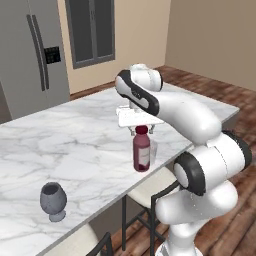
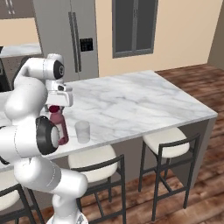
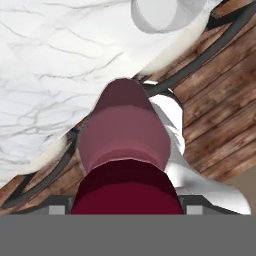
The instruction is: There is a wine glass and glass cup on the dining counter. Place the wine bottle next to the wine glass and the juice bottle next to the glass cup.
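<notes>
1. Nearest the robot, the squat maroon-pink juice bottle [image 1: 142, 150] with its dark red cap is upright below the gripper at the front edge of the white, grey-veined marble dining counter [image 1: 75, 145]. Its long axis is vertical.
2. The two-finger gripper [image 1: 142, 129] sits directly above the bottle, its fingers at cap height. In the hand view the cap and shoulder of the bottle [image 3: 125, 150] rise between the finger tips, so the bottle lies straight along the gripper's line of sight. The jaws stand spread. Whether the pads touch the cap cannot be told, so no grip is confirmed.
3. The white arm folds up and over from its base, elbow high and hand pointing straight down onto the bottle.
4. Just beside the bottle, on its right as the robot faces, stands the clear straight-sided glass cup [image 2: 82, 131]. The two are close, apparently not touching.
5. Judgement: whether the juice bottle is still being carried or is already placed beside the cup cannot be told.
6. Farther along the counter to the left, well apart, stands the smoky-grey stemmed wine glass [image 1: 53, 200], upright near the front edge.
</notes>
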Robot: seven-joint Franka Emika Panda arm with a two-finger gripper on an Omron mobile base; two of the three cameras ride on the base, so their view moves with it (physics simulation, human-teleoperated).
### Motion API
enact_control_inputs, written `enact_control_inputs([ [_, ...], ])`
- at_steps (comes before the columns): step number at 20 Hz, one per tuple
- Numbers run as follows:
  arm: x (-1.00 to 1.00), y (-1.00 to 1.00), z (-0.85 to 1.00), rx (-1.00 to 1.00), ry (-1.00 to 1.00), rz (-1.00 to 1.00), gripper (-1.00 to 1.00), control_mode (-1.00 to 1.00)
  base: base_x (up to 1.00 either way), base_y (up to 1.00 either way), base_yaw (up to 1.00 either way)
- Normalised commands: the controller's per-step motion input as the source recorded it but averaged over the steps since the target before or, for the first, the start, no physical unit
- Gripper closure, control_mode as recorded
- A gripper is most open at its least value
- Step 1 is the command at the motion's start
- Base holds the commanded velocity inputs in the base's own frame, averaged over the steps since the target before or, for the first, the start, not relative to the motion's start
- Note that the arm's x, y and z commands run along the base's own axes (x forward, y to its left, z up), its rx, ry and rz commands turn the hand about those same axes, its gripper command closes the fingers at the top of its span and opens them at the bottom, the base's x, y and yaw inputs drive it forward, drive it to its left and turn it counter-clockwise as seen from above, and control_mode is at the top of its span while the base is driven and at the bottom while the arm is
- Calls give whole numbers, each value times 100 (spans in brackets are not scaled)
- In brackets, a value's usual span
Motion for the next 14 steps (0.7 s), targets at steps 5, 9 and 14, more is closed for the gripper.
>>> enact_control_inputs([
  [5,41,8,-26,0,0,0,100,-100,0,0,0],
  [9,32,15,-26,2,0,0,100,-100,0,0,0],
  [14,26,12,-27,0,0,0,100,-100,0,0,0],
])
